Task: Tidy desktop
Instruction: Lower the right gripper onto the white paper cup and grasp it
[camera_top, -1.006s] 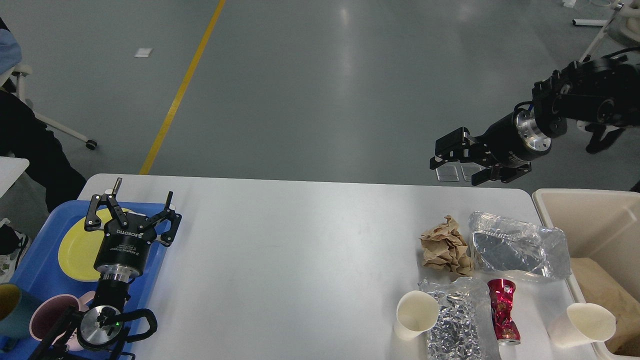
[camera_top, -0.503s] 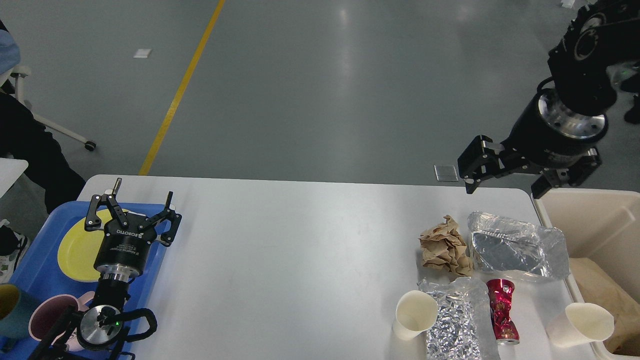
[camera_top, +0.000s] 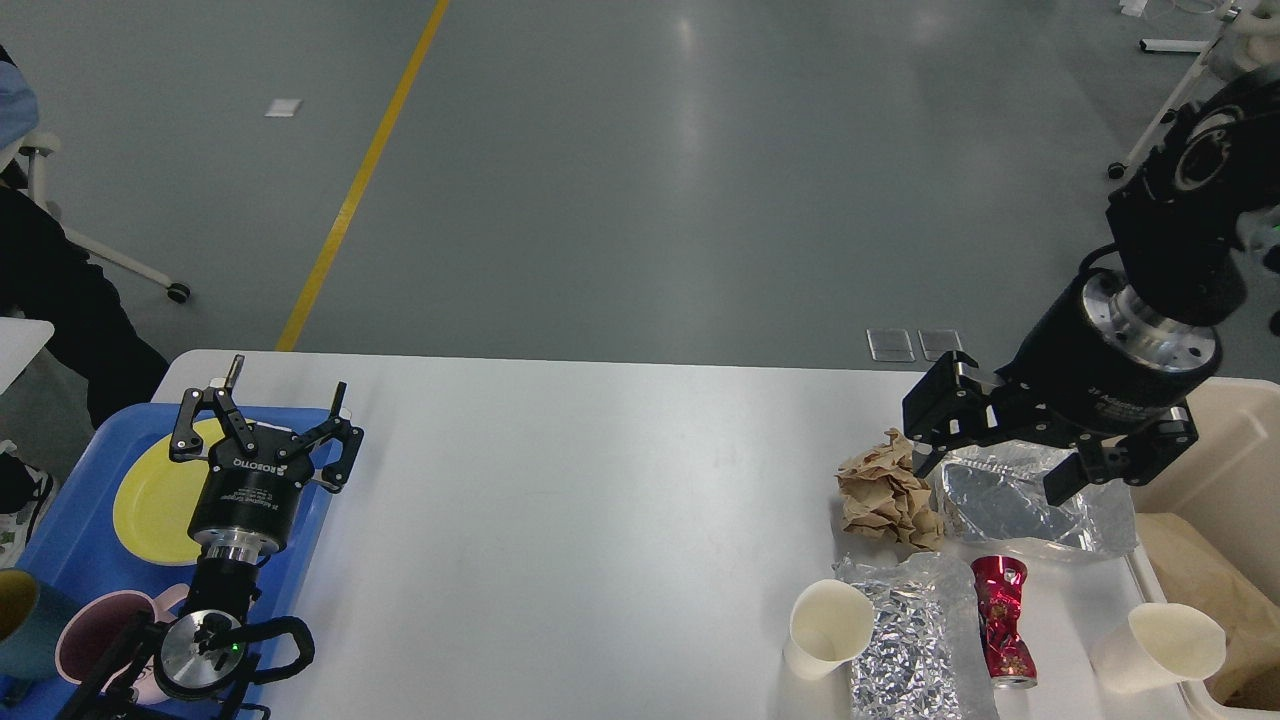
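**A:** Several pieces of rubbish crowd the right end of the desktop (camera_top: 600, 520), which fills the lower part of the head view; its middle is bare. Going down in size, what do you see?

**B:** At the right edge stands the beige bin (camera_top: 1215, 470), with brown paper inside. At the left edge is the blue tray (camera_top: 70, 520), carrying a yellow plate (camera_top: 150, 500) and a pink mug (camera_top: 90, 640). Then the clear plastic container (camera_top: 1010, 505), the crumpled foil bag (camera_top: 910, 640), the brown paper ball (camera_top: 885, 490), two paper cups (camera_top: 825, 625) (camera_top: 1165, 645), and the crushed red can (camera_top: 1003, 620).

**A:** And the grippers?

**B:** The right gripper (camera_top: 1000, 465) hangs over the container's far edge, fingers spread wide, holding nothing. The left gripper (camera_top: 265, 410) is over the tray by the plate, fingers splayed apart, also empty.

**A:** What could go wrong from here?

**B:** I'd judge the container is the target. It looks thin and springy, so a squeeze may buckle it and let it slip out. One finger is close to the paper ball, which touches the container; a descent may shove the ball or catch it too. Dragging the container toward the bin could topple the can just beside it, or knock the cup at the bin wall off the table edge.
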